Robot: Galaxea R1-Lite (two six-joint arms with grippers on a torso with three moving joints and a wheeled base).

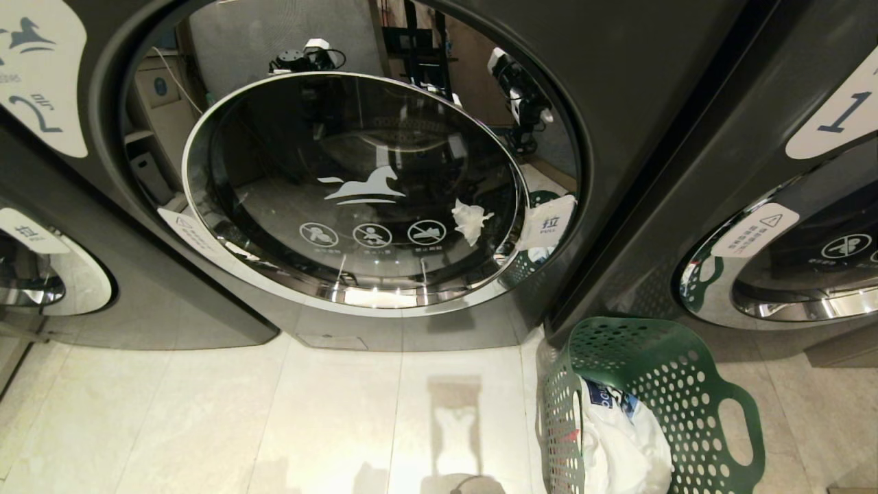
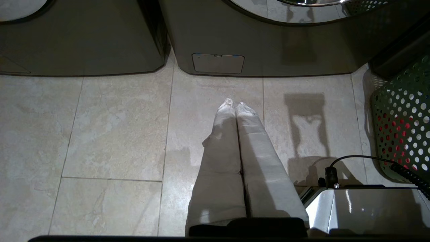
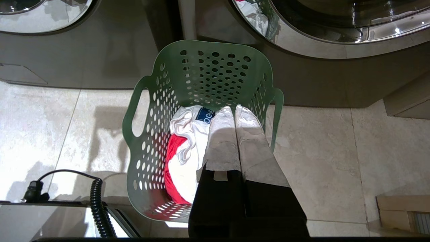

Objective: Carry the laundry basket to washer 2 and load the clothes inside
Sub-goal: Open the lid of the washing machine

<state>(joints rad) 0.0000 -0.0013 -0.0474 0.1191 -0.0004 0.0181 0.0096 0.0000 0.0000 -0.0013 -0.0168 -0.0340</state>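
At about ten o'clock in the head view stands washer 2 (image 1: 357, 185), its white label (image 1: 41, 75) with the blue numeral at the far upper left. Its round glass door (image 1: 350, 192) with the chrome rim is shut, and a white scrap (image 1: 470, 219) clings to the glass near four o'clock of the door, beside the white pull tag (image 1: 549, 223).

Neither arm shows in the head view. From its wrist camera, the left gripper (image 2: 234, 105) hangs low over the pale floor tiles (image 2: 117, 134), pointing toward the foot of the machine at twelve o'clock, its two cloth-wrapped fingers (image 2: 221, 141) pressed together with nothing between them.

Further right, the laundry basket (image 1: 658, 384) sits on the floor at about five o'clock in the head view, just in front of the dark gap between washer 2 and the machine labelled 1 (image 1: 789, 171). The clothes (image 1: 624, 439) lie inside it, white with a blue patch on top, red beneath.

The right gripper (image 3: 234, 109) hangs short of the basket, pointing toward it, fingers (image 3: 250, 134) squeezed together and empty, tips apart from the white garment.
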